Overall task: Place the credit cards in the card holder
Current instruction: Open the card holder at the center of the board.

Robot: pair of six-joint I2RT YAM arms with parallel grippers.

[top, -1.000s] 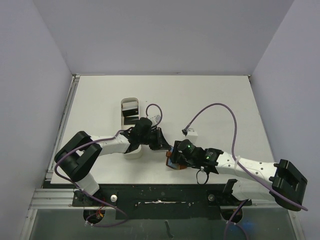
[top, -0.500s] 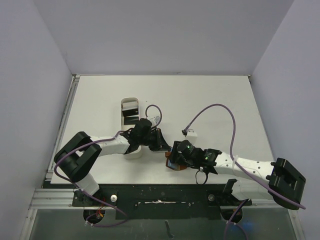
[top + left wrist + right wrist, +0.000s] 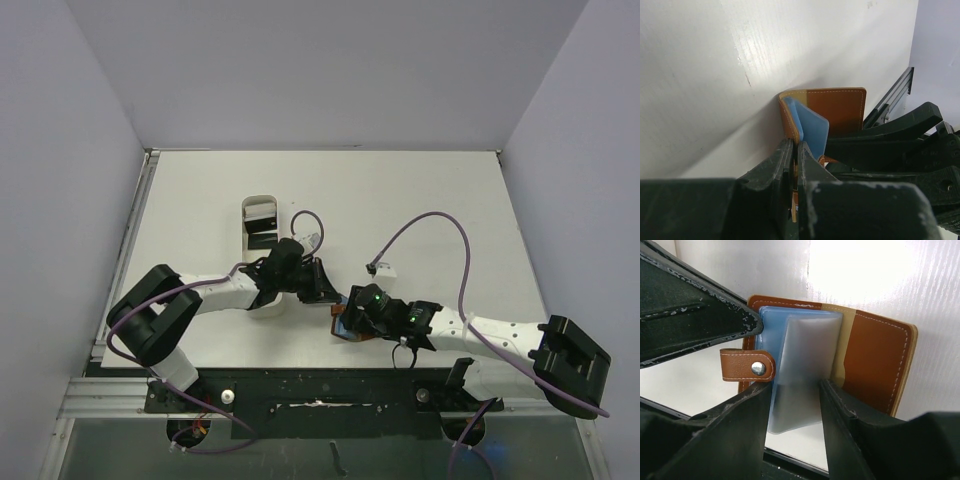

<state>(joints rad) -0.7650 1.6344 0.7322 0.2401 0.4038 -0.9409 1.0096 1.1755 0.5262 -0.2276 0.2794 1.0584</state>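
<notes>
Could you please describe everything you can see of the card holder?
The card holder is a brown leather bifold with pale stitching, held open over the white table. Pale blue-grey sleeves fan up inside, and a closure tab with a metal snap sticks out. The left tool pinches one edge; the right tool straddles a sleeve.

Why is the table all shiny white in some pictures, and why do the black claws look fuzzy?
Left wrist view: light bounces off the table in a bright streak, and the left gripper is too near the lens to look sharp. Right wrist view: a big glare patch above the wallet; the right gripper is a bit soft. Top view: even light, no glare.
</notes>
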